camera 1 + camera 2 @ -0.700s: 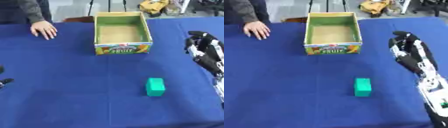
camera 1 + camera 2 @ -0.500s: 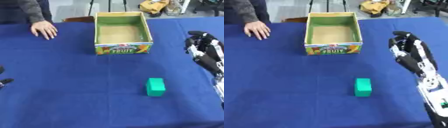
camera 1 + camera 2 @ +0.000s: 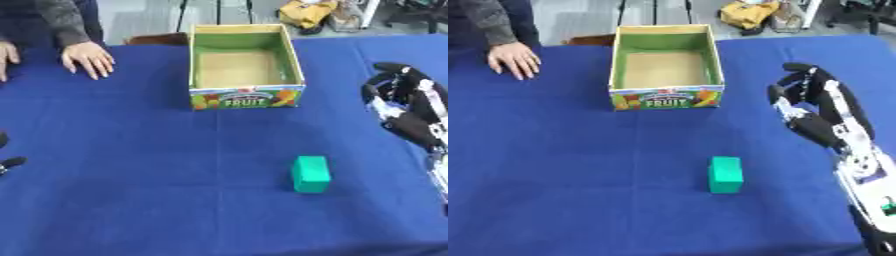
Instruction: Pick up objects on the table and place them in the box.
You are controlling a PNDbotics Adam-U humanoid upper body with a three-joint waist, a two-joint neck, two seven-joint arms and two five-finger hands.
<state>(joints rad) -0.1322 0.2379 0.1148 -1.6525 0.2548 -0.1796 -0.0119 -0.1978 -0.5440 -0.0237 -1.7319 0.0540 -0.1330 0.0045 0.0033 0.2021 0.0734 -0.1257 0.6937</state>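
Note:
A green block lies on the blue table, in front of the box. The open cardboard fruit box stands at the back centre, and its inside looks bare. My right hand hovers to the right of the block and a little behind it, fingers relaxed and holding nothing. Of my left hand only a small dark tip shows at the left edge of the left eye view.
A person's hand rests flat on the table at the back left, left of the box. A yellow bag and chair legs lie on the floor beyond the table's far edge.

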